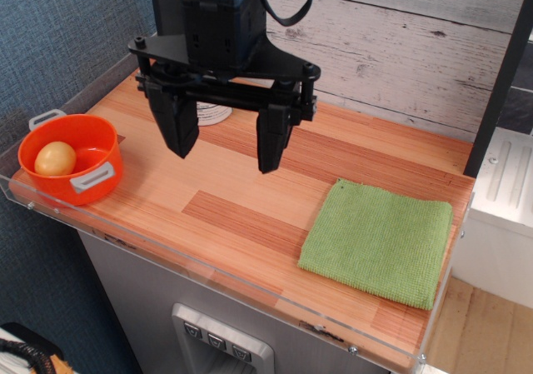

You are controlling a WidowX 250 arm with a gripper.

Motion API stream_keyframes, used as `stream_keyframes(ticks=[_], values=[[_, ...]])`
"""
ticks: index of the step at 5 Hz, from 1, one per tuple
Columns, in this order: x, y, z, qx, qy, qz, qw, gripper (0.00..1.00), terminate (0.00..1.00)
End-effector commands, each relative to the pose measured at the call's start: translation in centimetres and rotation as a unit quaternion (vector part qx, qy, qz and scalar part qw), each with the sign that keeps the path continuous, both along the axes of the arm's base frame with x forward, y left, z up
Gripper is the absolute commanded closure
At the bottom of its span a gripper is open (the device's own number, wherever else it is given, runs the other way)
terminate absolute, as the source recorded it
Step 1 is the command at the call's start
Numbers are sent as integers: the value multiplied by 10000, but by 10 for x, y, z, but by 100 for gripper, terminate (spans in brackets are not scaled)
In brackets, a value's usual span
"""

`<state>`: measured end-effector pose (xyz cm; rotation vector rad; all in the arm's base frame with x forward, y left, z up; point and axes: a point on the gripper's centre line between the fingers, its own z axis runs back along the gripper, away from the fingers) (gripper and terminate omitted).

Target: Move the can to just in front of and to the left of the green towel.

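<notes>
The green towel [379, 241] lies flat at the front right of the wooden counter [225, 216]. My black gripper [226, 155] hangs open and empty over the counter's left middle, well left of the towel. Behind it, between the two fingers, only a small pale rounded piece with dark stripes shows; this appears to be the can [214, 114], standing near the back of the counter. The gripper hides most of it, so I cannot read its label or lid.
An orange pot [71, 157] with grey handles stands at the front left, with a yellow rounded thing [55, 158] inside. A clear plastic rim [208, 266] runs along the counter's front and left edges. A plank wall stands behind, and a white unit [508, 199] to the right.
</notes>
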<state>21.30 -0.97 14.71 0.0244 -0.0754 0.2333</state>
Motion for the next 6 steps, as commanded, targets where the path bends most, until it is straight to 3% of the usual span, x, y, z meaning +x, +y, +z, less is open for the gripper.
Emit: stream_keyframes(ticks=[1, 2, 3, 5, 6], values=[[0, 0, 0, 0, 0, 0, 10000, 0, 0], [24, 10, 0, -133, -148, 825, 9964, 0, 0], [53, 29, 4, -417, -197, 1862, 9814, 0, 0], [111, 90, 2, -276, -777, 3639, 9278, 0, 0], [133, 115, 1, -155, -1154, 4146, 9025, 0, 0]])
